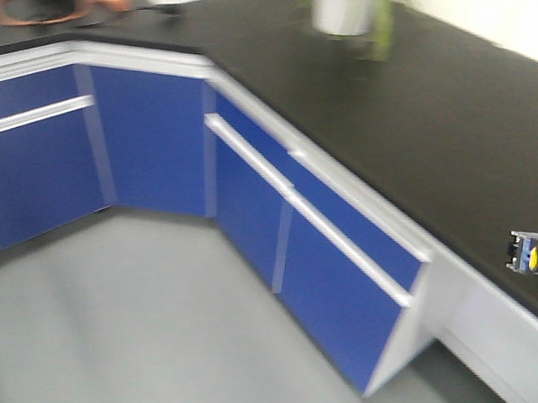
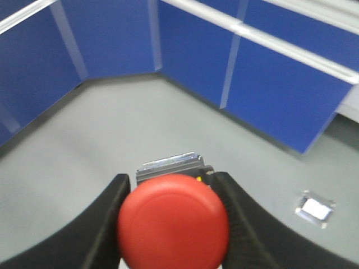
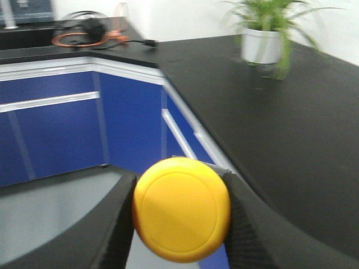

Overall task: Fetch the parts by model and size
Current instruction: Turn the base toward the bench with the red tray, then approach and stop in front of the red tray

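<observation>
A red-capped push-button switch [image 2: 173, 221] fills the bottom of the left wrist view, held between the black fingers [image 2: 104, 218] of my left gripper [image 2: 171, 193], which is shut on it above the grey floor. Its silver base end [image 2: 169, 165] sticks out past the cap. In the right wrist view my right gripper [image 3: 179, 193] is shut on a yellow-capped push-button switch [image 3: 181, 208], beside the counter's edge. The front view catches that switch's base with blue markings [image 1: 530, 253] at the far right edge.
A black L-shaped countertop [image 1: 418, 119] runs over blue cabinet doors [image 1: 328, 286] with white rail handles. A potted plant [image 3: 262, 39] stands at the counter's back, coiled orange cable [image 3: 84, 36] in the far corner. Grey floor [image 1: 136, 321] has a small metal plate [image 2: 315, 209].
</observation>
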Controlling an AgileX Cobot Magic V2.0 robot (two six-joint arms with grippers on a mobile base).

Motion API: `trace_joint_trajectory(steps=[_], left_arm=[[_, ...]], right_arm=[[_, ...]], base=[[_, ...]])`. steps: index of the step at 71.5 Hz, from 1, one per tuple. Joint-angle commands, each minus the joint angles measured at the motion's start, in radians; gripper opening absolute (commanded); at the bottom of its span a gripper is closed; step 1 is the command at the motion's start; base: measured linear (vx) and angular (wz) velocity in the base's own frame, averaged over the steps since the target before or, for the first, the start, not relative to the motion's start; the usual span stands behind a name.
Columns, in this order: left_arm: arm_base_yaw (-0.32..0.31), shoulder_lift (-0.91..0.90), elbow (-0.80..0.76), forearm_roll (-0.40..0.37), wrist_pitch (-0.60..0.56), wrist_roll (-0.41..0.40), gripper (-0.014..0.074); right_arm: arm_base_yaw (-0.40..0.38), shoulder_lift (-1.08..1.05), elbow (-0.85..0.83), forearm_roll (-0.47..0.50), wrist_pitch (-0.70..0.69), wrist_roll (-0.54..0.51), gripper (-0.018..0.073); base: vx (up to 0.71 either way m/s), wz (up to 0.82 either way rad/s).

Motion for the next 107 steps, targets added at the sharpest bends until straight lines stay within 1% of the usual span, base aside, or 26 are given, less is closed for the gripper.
trace_joint_trajectory(steps=[1,31,71,90,107], left_arm=[[-0.005,0.013,-0.022,-0.012,-0.064,-0.001,-0.0006],[-0.005,0.013,-0.022,-0.012,-0.064,-0.001,-0.0006],[-0.005,0.013,-0.022,-0.012,-0.064,-0.001,-0.0006],[-0.005,0.013,-0.022,-0.012,-0.064,-0.001,-0.0006],[-0.005,0.013,-0.022,-0.012,-0.064,-0.001,-0.0006]], right_arm=[[-0.003,0.007,-0.028,-0.003,-0.083,-0.006,-0.0010],[-0.003,0.007,-0.028,-0.003,-0.083,-0.006,-0.0010],[-0.003,0.007,-0.028,-0.003,-0.083,-0.006,-0.0010],[-0.003,0.007,-0.028,-0.003,-0.083,-0.006,-0.0010],[-0.003,0.007,-0.028,-0.003,-0.083,-0.006,-0.0010]], base=[[0.26,-0.91],[0.22,-0.73],[0.12,-0.67],[0.07,-0.41],[0.04,-0.14]])
